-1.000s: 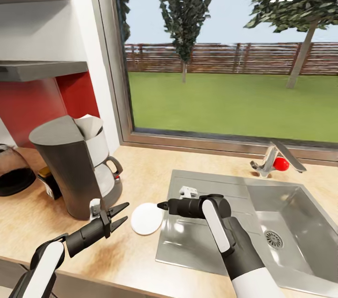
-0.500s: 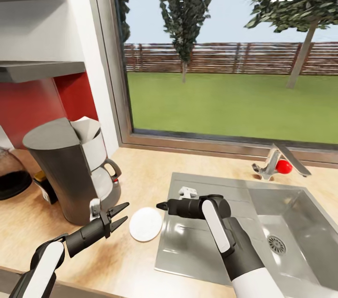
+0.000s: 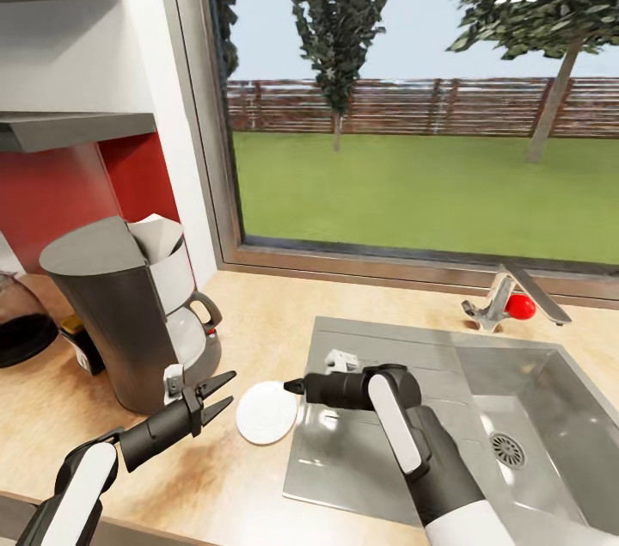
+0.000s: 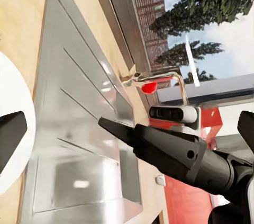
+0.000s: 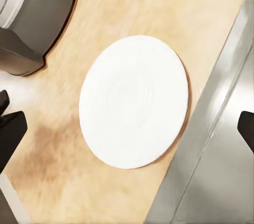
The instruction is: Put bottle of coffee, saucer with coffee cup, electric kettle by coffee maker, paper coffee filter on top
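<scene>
1. Where the kitchen countertop (image 3: 258, 305) runs under the window, the coffee maker (image 3: 120, 314) stands at about 9 o'clock in the head view, upright, with the paper coffee filter (image 3: 156, 235) sitting in its top.
2. Saucer (image 3: 266, 413) lies flat on the wood, just beside the coffee maker's base at its 4 o'clock and close against the edge of the sink (image 3: 447, 417). Right wrist view: saucer (image 5: 135, 102) bare, nothing on it, between the machine's base and the steel rim.
3. Left gripper (image 3: 219, 395): jaws spread, holding nothing, tips just off the saucer's 9 o'clock side, apart from it.
4. Right gripper (image 3: 292, 385): over the sink's draining board, tip pointing at the saucer's 2 o'clock edge. The fingers are spread wide in the right wrist view, empty.
5. Electric kettle (image 3: 21, 327): partly cut off at the frame's 9 o'clock edge, behind the coffee maker.
6. Bottle of coffee (image 3: 82, 344): small dark jar on the counter between kettle and coffee maker, mostly hidden.
7. Kitchen shelf (image 3: 69, 129): at 10 o'clock, above the red wall panel.
8. Faucet (image 3: 507, 297) with a red knob at the sink's far rim, 2 o'clock.
</scene>
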{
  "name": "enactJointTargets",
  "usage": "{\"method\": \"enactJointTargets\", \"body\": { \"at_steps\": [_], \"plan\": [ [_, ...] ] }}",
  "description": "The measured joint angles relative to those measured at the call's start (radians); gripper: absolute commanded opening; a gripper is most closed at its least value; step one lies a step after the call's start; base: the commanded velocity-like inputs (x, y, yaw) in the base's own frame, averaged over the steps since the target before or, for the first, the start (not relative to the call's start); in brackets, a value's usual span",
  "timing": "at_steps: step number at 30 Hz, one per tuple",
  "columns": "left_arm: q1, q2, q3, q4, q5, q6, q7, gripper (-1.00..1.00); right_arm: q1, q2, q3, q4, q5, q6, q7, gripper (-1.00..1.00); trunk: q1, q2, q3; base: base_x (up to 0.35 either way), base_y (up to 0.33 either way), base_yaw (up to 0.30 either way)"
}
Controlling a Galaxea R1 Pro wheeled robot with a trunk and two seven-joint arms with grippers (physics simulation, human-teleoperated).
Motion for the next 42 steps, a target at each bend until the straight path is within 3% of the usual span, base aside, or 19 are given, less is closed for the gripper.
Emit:
{"method": "enactJointTargets", "body": {
  "at_steps": [8, 15, 18, 23, 33, 38, 42],
  "plan": [
    [0.000, -0.001, 0.000, 0.006, -0.002, -0.001, 0.000, 1.00, 0.026, 0.000, 0.064, -0.001, 0.000, 0.000, 0.000, 1.00, 0.000, 0.000, 0.000, 0.000, 0.000, 0.000],
    [0.000, -0.002, -0.002, 0.051, -0.004, -0.002, 0.000, 1.00, 0.039, 0.000, 0.070, 0.000, -0.043, 0.001, 0.000, 1.00, 0.000, 0.000, 0.000, 0.000, 0.000, 0.000],
    [0.000, -0.002, -0.004, 0.063, -0.005, -0.035, -0.002, 1.00, 0.041, 0.000, 0.071, 0.001, -0.053, 0.001, -0.001, 1.00, 0.000, 0.000, 0.000, 0.000, 0.000, 0.000],
    [-0.001, -0.001, -0.062, 0.101, -0.004, -0.051, -0.003, 1.00, 0.041, 0.000, 0.071, 0.000, -0.055, 0.001, -0.001, 1.00, 0.000, 0.000, 0.000, 0.001, 0.000, 0.000],
    [-0.006, 0.000, -0.064, 0.103, -0.006, -0.058, -0.002, 1.00, 0.041, 0.000, 0.070, 0.001, -0.055, 0.001, -0.001, 1.00, 0.000, 0.000, 0.000, 0.098, 0.000, 0.000],
    [-0.006, 0.010, -0.063, 0.103, -0.008, -0.126, -0.002, 1.00, 0.041, 0.000, 0.070, 0.001, -0.055, 0.001, -0.001, 1.00, 0.000, 0.000, 0.000, 0.003, 0.000, 0.000],
    [-0.006, 0.015, -0.055, 0.103, -0.013, -0.131, 0.001, 1.00, 0.041, 0.000, 0.069, 0.001, -0.054, 0.001, -0.001, 1.00, 0.000, 0.000, 0.000, 0.000, 0.000, 0.000]
  ]
}}
